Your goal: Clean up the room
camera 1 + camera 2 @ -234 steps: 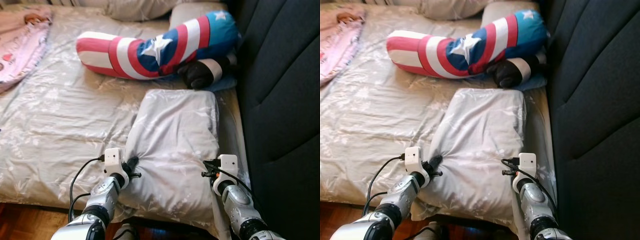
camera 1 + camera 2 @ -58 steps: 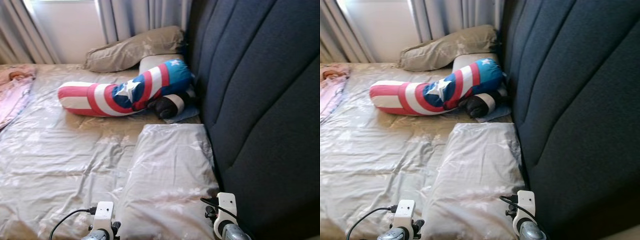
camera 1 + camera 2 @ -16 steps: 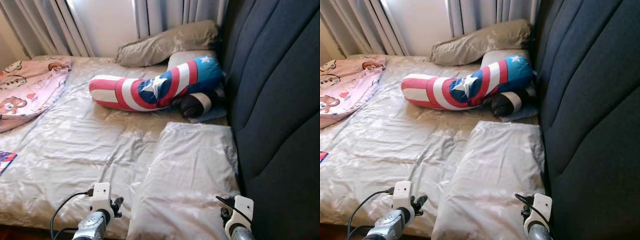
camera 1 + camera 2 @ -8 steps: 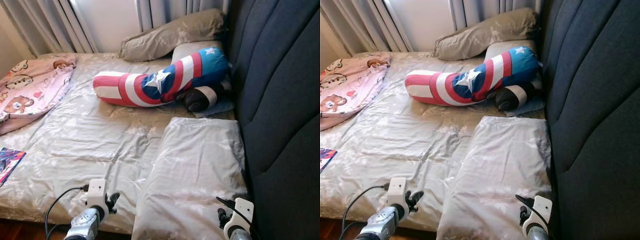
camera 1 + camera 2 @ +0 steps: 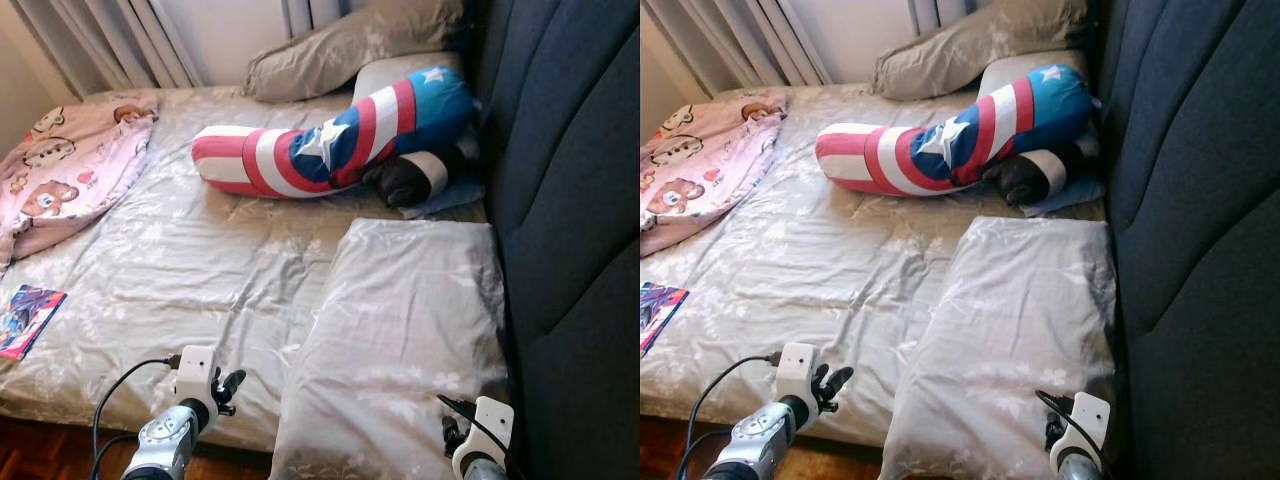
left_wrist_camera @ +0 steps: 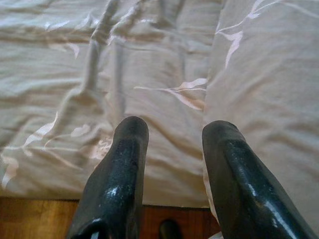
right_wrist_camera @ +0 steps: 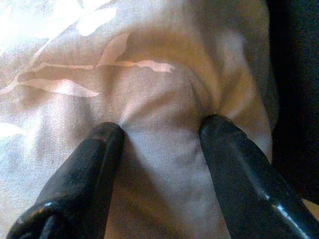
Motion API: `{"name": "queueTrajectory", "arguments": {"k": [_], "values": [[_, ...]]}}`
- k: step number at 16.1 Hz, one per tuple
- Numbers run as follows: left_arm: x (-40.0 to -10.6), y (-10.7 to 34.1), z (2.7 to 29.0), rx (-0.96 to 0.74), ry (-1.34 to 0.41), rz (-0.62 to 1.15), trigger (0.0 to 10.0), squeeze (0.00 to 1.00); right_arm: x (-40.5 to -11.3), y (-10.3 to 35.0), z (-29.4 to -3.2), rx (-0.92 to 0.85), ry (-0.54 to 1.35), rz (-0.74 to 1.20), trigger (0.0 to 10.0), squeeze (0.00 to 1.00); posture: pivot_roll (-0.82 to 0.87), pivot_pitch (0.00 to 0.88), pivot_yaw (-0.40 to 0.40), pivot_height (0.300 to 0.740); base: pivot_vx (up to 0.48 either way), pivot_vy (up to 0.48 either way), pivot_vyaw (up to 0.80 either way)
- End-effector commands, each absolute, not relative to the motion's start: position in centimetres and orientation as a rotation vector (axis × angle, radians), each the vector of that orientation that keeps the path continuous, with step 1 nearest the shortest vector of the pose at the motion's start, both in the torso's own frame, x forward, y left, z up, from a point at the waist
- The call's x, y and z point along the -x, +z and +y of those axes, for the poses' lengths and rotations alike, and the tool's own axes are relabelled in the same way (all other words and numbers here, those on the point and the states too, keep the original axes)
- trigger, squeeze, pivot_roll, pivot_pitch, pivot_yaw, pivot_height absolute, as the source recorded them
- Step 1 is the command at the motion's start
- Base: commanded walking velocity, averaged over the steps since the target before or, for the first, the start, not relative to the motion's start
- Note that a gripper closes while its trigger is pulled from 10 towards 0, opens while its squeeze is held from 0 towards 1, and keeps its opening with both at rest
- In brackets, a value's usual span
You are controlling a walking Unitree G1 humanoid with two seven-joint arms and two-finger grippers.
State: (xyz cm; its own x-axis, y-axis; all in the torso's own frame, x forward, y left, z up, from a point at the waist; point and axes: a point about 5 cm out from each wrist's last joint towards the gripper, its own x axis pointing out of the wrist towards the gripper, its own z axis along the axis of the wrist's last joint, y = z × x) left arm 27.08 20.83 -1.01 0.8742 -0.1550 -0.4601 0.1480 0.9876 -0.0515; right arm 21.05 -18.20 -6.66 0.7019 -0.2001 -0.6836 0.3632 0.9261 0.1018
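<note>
Nearest: left gripper [image 6: 172, 134], two blunt black fingers with a grainy sheen, spread apart and holding nothing, hovering at the bed's near edge over the rumpled sheet [image 5: 200, 280]; a strip of reddish wooden floor [image 6: 45, 219] shows below the mattress edge. Right gripper [image 7: 159, 132] also spread, its fingertips [image 7: 107, 134] pressed against soft cloth of the near pillow [image 5: 410, 320] at its corner next to the headboard, fabric bulging up between the fingers — not clamped on it.

Near pillow: pale grey-beige cotton with a faint white leaf print, plump, rectangular, lying flat against the dark padded headboard [image 5: 570, 200]. Sheet is the same printed cloth, heavily creased.

Left of the sheet, near the bed's edge, one flat glossy booklet or comic [image 5: 25, 320], bright colours, details too small to read.

Further back: one long bolster cushion [image 5: 320, 145], red and white stripes, blue end with white stars, curved across the bed. Tucked under its blue end, a dark rounded plush thing with a pale band [image 5: 410, 180], resting on a bluish cloth.

Far left: one pink blanket [image 5: 65, 170] with bear prints, bunched.

Farthest: two more pillows — an olive-brown one [image 5: 350, 45] slumped by the curtains [image 5: 110, 40], and a light one [image 5: 395, 72] half hidden behind the bolster
</note>
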Motion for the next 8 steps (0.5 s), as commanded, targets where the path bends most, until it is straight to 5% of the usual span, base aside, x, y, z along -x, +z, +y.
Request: {"name": "queueTrajectory", "arguments": {"k": [1, 4, 5, 6, 7, 8], "values": [[-26.71, -0.96, 21.70, 0.009, -0.153, 0.476, 10.0, 0.00, -19.93, -7.55, -16.66, -0.277, -0.273, 0.796, 10.0, 0.00, 0.16, 0.205, 0.157, 0.740, 0.000, 0.000, 0.00], [-26.81, -0.59, 21.70, 0.011, -0.168, 0.451, 10.0, 0.00, -20.13, -7.49, -16.23, -0.269, -0.254, 0.800, 10.0, 0.00, 0.17, 0.218, 0.161, 0.740, 0.000, 0.000, 0.00], [-26.68, -0.54, 21.69, 0.011, -0.175, 0.444, 10.0, 0.00, -20.07, -7.53, -16.24, -0.261, -0.256, 0.805, 4.7, 0.00, 0.17, 0.228, 0.163, 0.740, 0.000, 0.000, 0.00], [-26.61, -0.53, 21.69, 0.011, -0.177, 0.442, 10.0, 0.00, -20.05, -7.53, -16.24, -0.261, -0.257, 0.805, 3.4, 0.00, 0.17, 0.229, 0.162, 0.740, 0.000, 0.000, 0.00], [-26.53, -0.52, 21.72, 0.011, -0.181, 0.442, 10.0, 0.00, -20.05, -7.54, -16.23, -0.261, -0.256, 0.806, 0.0, 0.00, 0.17, 0.231, 0.161, 0.740, 0.000, 0.000, 0.00], [-26.50, -0.51, 21.70, 0.012, -0.182, 0.442, 10.0, 0.00, -20.07, -7.53, -16.25, -0.262, -0.256, 0.806, 0.0, 0.00, 0.17, 0.231, 0.161, 0.740, 0.000, 0.000, 0.00]]}}
